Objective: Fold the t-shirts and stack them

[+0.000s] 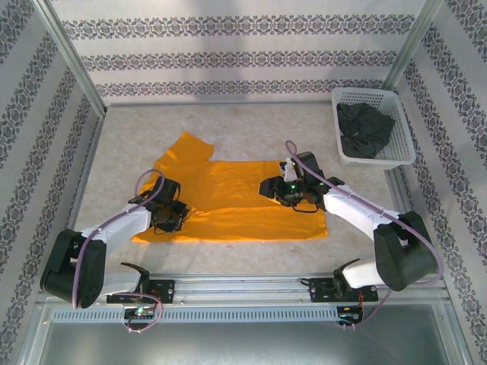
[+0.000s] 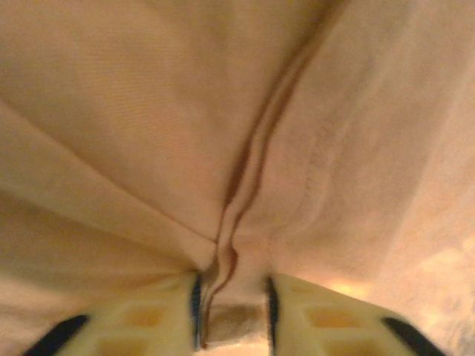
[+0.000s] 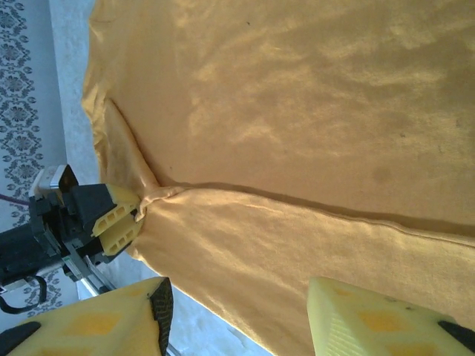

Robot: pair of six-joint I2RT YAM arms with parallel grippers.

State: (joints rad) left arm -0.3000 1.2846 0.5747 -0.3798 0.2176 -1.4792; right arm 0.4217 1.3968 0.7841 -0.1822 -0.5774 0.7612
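While flat on pale table (image 1: 251, 125), orange t-shirt (image 1: 236, 201) in left pincer (image 2: 232, 300); right pincer (image 3: 237, 308) wide

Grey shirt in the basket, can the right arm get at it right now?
Probably yes: the right gripper is open, the grey shirt lies uncovered in the open-topped basket on that side, and nothing stands between.

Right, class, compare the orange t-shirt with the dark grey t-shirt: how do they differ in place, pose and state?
The orange t-shirt lies spread on the table; the dark grey t-shirt sits crumpled in the white basket. The left hand pinches the orange t-shirt and the open right hand is over it; no hand touches the grey one. Both are plain cloth, not yet stacked.
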